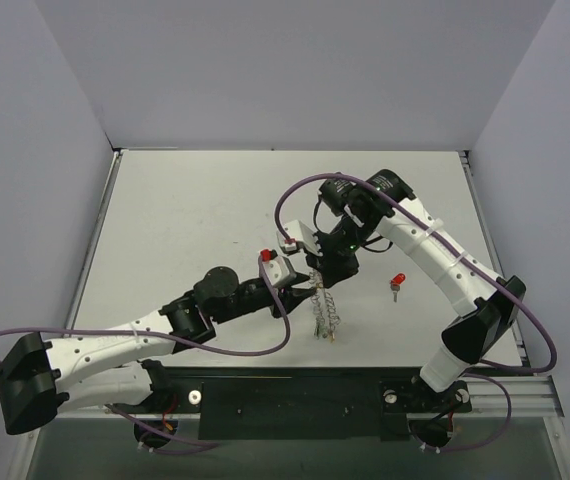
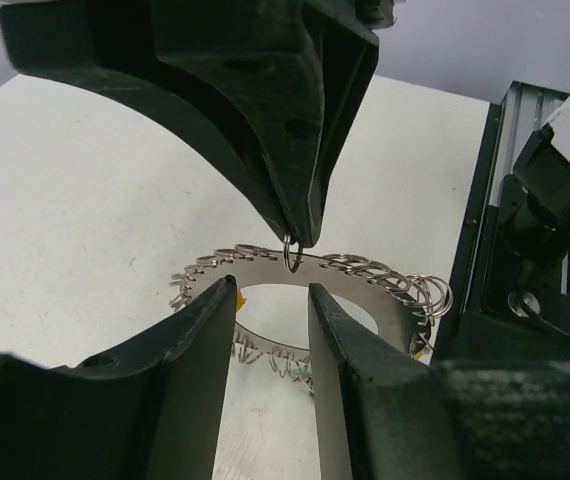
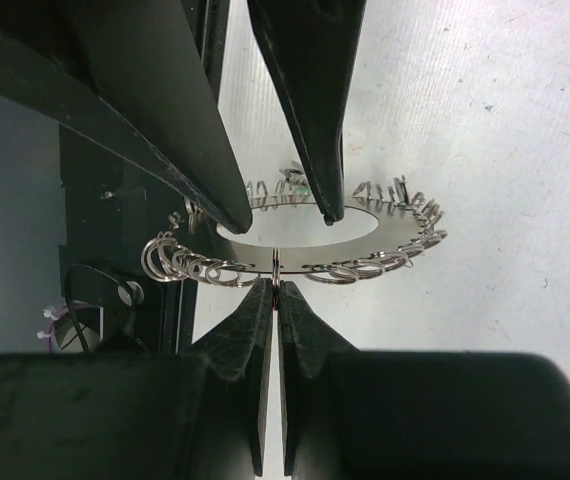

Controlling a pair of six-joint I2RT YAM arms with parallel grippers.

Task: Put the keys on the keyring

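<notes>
The keyring [image 2: 365,272] is a silvery band loop strung with many small wire rings, and it hangs above the table [image 1: 185,220] between both grippers. My right gripper [image 3: 278,283] is shut on one small ring at the near edge of the keyring [image 3: 365,268]. My left gripper [image 2: 271,290] stands open, its fingertips either side of the band without clamping it. A green key head [image 2: 305,372] and a yellow one [image 2: 420,348] hang on the loop. In the top view the keyring [image 1: 325,312] dangles below the right gripper [image 1: 317,268] and left gripper [image 1: 303,278]. A red-headed key [image 1: 396,284] lies apart on the table.
The black base rail [image 1: 295,400] runs along the near table edge, close below the hanging loop. Grey walls enclose the white table on three sides. A purple cable [image 1: 295,200] arcs over the right arm.
</notes>
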